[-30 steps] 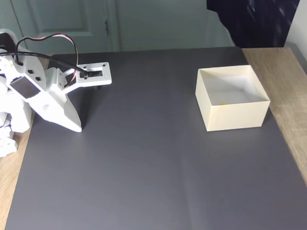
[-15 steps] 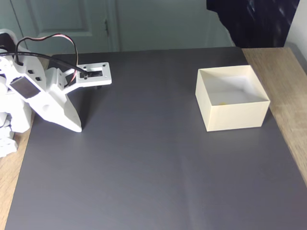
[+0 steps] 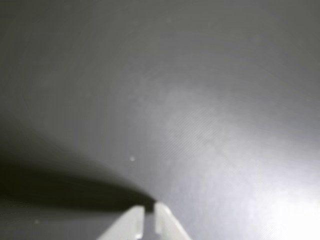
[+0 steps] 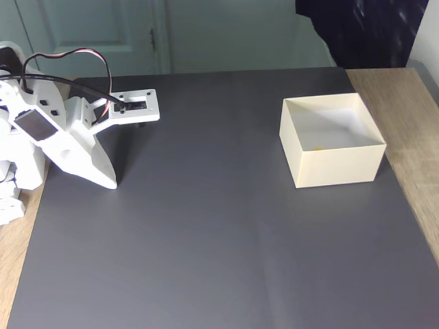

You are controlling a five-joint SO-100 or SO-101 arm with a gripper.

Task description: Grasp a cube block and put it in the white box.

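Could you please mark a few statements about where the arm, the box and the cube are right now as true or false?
1. The white box stands on the dark mat. True.
2. The pincer holds the cube. False: its tips are nearly together with nothing between them.
3. A speck of yellow shows inside the box by its near wall. True.
4. The arm reaches over the box. False: in the fixed view it sits at the mat's left edge, far from the box.
5. The box has a lid. False: it is open on top.
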